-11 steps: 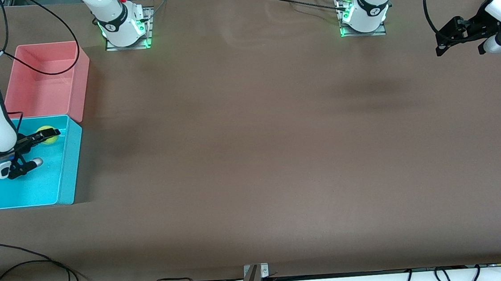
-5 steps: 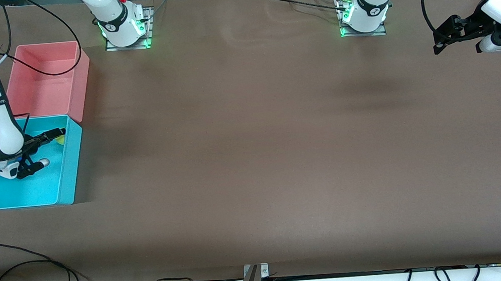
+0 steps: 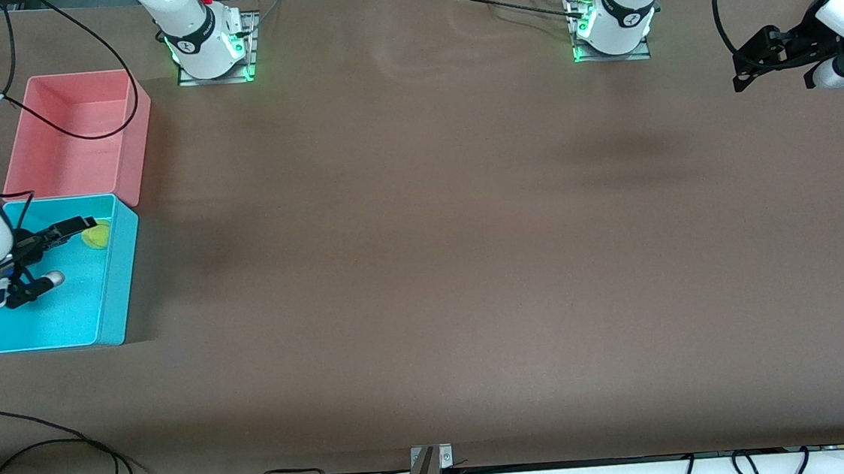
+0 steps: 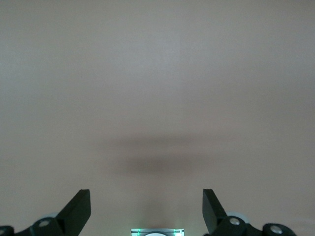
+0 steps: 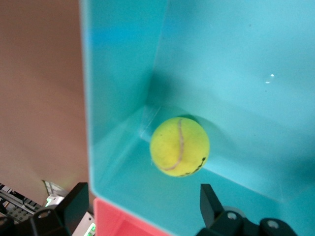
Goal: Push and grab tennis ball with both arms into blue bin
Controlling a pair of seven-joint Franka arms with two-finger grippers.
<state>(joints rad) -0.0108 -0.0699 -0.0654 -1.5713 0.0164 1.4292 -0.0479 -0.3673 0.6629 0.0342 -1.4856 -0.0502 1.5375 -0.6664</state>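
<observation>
Where right claw [image 3: 54, 254] overlaps, tennis ball [image 3: 97, 235] half-hidden

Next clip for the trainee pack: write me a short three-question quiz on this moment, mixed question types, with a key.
1. True or false: the fuzzy yellow-green tennis ball lies inside the bright cyan-blue rectangular plastic bin.
2. Which arm's end effector is over the blue bin? A) right B) left
3. Fill in: the bin touching the blue bin, farther from the front camera, is coloured ____.

Key
1. True; it rests in a corner of the bin, free of the fingers.
2. A; the right end effector is open above it, while the left end effector waits open over bare table.
3. Pink; the pink rectangular plastic bin.
</observation>
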